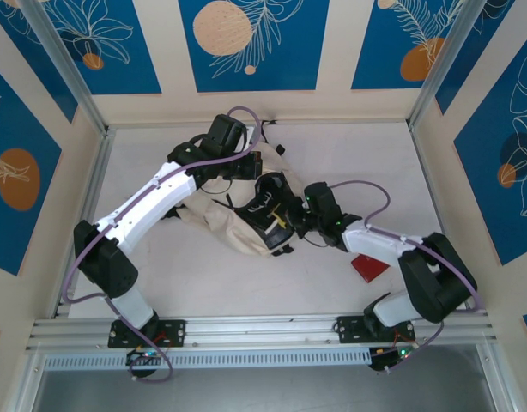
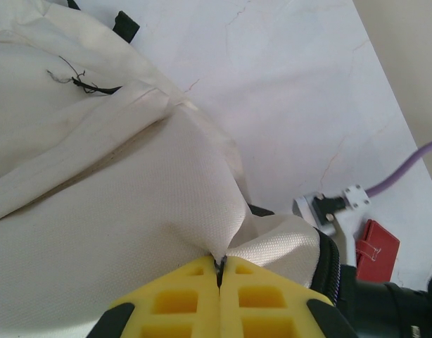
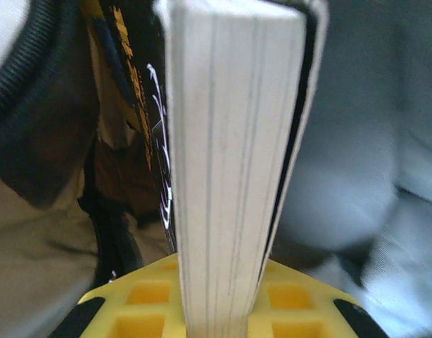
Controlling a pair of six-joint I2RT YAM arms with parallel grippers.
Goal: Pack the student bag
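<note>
Cream student bag (image 1: pixel 216 225), crumpled mid-table, mouth open rightward

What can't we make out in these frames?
Right wrist: book cover only partly seen, camera faces its page edges.
Right wrist: student bag interior blurred and dark.
Top external: red flat item too small to identify.

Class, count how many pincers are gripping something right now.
2. The left pincer pinches the student bag by its cream fabric; the right pincer clamps a white-paged book at the bag's opening.
</note>
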